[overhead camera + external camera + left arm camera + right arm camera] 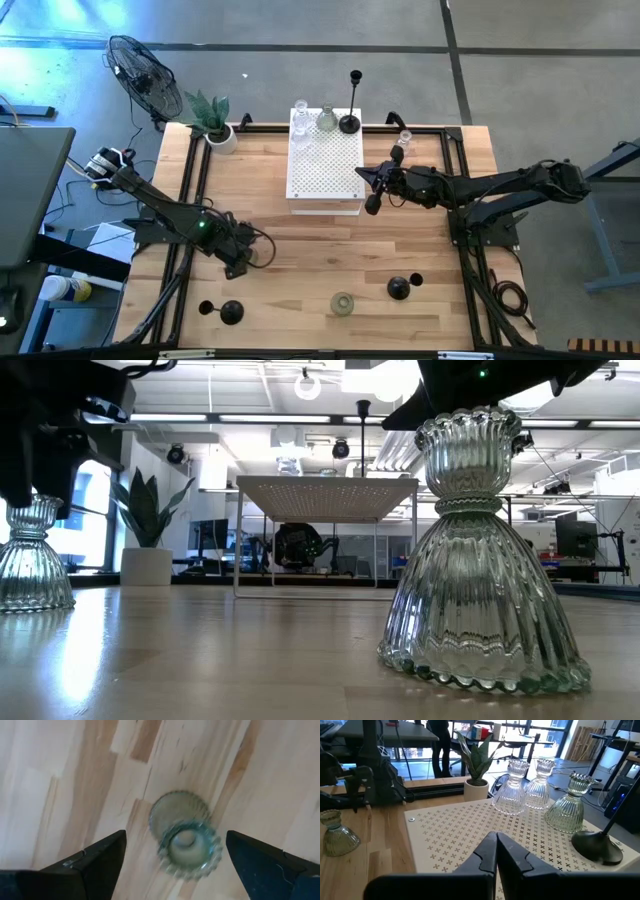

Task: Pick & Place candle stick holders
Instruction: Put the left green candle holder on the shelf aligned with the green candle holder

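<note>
A clear ribbed glass candle stick holder [185, 842] stands upright on its flared base on the wooden table [300, 240]. My left gripper [175, 837] hangs above it, open, one finger on each side and clear of it; it also shows in the high view [250, 258] and the low view [40, 440]. My right gripper [496, 851] is shut and empty, at the right edge of the white perforated box [325, 165]. On the box's far end stand three glass holders [512, 787] and a black holder [350, 122].
A glass holder [342, 303] and two black holders [232, 312] [398, 288] are near the table's front edge. Another glass holder [403, 140] stands right of the box. A potted plant [215, 125] is at the far left corner, with a fan [140, 75] beyond it.
</note>
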Controlling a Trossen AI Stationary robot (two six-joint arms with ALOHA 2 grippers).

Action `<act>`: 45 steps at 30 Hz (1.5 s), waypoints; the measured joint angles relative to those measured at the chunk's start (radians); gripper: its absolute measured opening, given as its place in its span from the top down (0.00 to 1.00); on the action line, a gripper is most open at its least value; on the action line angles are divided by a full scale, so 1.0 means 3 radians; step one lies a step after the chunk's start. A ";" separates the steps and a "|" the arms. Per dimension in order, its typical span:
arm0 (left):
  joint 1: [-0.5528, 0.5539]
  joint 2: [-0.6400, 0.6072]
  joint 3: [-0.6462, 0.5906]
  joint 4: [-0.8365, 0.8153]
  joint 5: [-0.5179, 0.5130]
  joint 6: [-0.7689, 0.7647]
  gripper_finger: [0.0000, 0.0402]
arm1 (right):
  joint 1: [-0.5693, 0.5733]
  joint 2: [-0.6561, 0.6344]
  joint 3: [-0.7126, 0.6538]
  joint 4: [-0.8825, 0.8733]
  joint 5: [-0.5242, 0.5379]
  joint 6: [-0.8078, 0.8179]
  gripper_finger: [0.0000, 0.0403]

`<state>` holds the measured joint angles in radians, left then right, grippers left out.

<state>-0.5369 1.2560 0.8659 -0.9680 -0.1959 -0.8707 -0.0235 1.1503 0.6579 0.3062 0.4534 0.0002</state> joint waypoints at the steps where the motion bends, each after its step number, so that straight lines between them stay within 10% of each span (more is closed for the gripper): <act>1: 0.0000 0.0000 -0.0023 0.0072 -0.0016 0.0018 0.17 | 0.0000 0.0000 0.0000 -0.0001 0.0000 0.0001 1.00; 26: 0.0000 0.0151 0.0084 0.0292 0.0137 0.0404 0.57 | 0.0000 0.0001 0.0000 -0.0012 0.0000 0.0000 1.00; 35: 0.0169 0.0142 0.1010 0.0248 -0.0174 0.1169 0.58 | 0.0001 0.0001 0.0000 -0.0011 0.0000 0.0001 1.00; 45: 0.1278 0.0219 0.2290 0.0261 -0.0156 0.2127 0.57 | 0.0000 0.0001 0.0000 -0.0012 -0.0003 0.0001 1.00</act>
<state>-0.1534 1.3218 1.5529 -0.8896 -0.2426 -0.2326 -0.0235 1.1507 0.6579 0.3027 0.4526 0.0006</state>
